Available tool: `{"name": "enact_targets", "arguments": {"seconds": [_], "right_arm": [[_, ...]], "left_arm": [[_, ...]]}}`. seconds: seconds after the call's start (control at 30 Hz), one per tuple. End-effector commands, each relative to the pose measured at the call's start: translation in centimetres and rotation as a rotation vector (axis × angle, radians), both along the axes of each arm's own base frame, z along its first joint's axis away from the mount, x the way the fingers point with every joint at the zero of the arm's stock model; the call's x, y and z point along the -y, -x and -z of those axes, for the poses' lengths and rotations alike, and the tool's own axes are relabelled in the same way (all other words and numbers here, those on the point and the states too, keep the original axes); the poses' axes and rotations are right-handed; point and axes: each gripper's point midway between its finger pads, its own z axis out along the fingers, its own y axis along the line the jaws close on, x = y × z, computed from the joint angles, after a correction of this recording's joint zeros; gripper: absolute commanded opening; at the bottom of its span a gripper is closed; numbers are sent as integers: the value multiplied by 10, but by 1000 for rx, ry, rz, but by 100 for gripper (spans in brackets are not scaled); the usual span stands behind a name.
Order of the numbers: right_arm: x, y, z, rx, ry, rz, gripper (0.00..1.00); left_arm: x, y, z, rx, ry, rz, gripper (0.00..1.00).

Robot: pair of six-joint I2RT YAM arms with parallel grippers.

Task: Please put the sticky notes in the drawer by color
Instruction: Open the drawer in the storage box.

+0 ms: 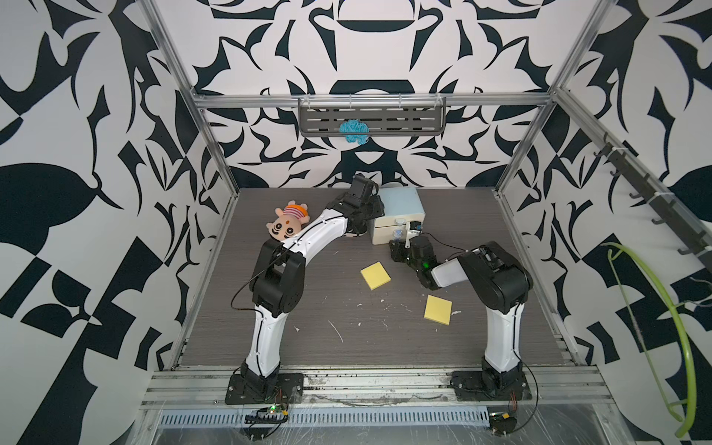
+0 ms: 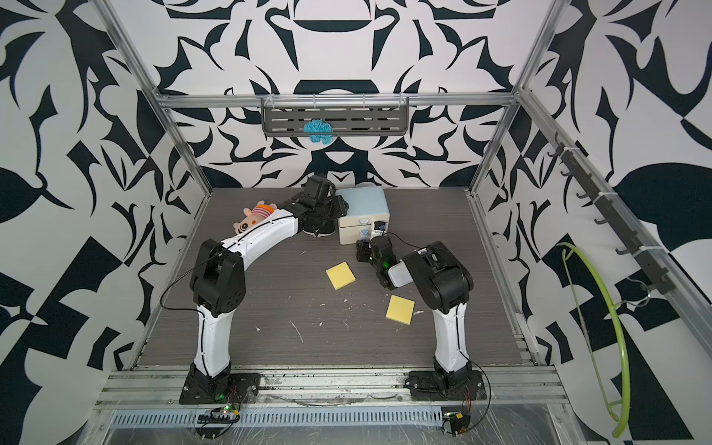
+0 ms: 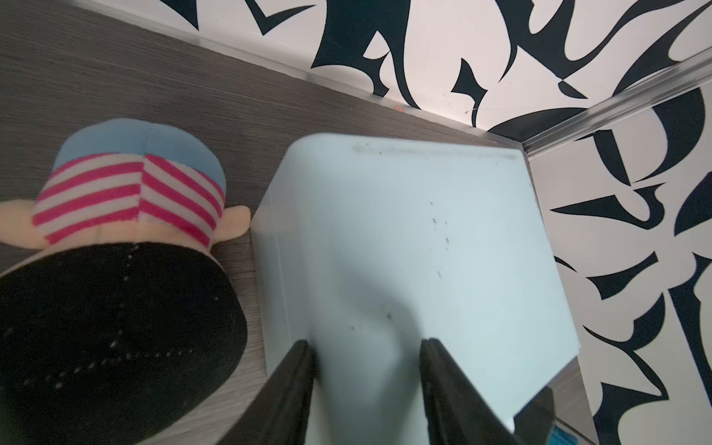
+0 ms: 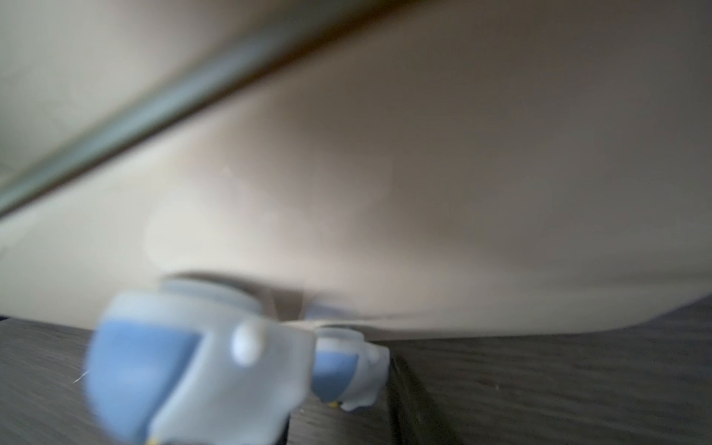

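Observation:
The drawer [image 1: 400, 214] stands at the back of the table, a small cabinet with a pale blue top [image 3: 404, 239] and a cream front [image 4: 424, 192]; all its trays look pushed in. My left gripper [image 3: 368, 346] steadies its top at the left edge, jaws part shut, that edge between them. My right gripper [image 1: 411, 230] is at the front, beside the bluish knobs [image 4: 192, 358]; its fingers partly show. Two yellow sticky notes lie flat on the table in both top views, one mid-table [image 1: 375, 275], one nearer the right arm [image 1: 438, 310].
A plush toy [image 1: 287, 225] lies left of the cabinet, partly under my left forearm. A blue woolly thing [image 1: 353, 131] sits on the wall shelf. A green hanger [image 1: 655, 327] hangs outside the frame at the right. White scraps [image 1: 335, 329] dot the table.

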Motion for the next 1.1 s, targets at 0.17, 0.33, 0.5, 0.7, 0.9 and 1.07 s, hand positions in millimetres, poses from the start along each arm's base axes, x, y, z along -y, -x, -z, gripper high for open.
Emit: {"name": "enact_targets", "arguments": {"seconds": [0.17, 0.33, 0.5, 0.7, 0.9, 1.07], "right_arm": [[-9, -14, -40, 131, -53, -24, 25], [-6, -1, -35, 123, -52, -40, 20], [-5, 14, -36, 120, -58, -61, 19], [-3, 34, -32, 99, -80, -72, 20], [5, 58, -27, 75, -76, -67, 20], [9, 73, -26, 65, -71, -65, 19]], "left_arm": [[-3, 43, 75, -218, -118, 68, 50], [-2, 43, 75, -221, -114, 69, 50], [-1, 42, 74, -220, -107, 67, 50], [-1, 42, 73, -219, -106, 67, 50], [-1, 43, 74, -222, -106, 71, 49], [0, 42, 73, -220, -100, 70, 50]]}}
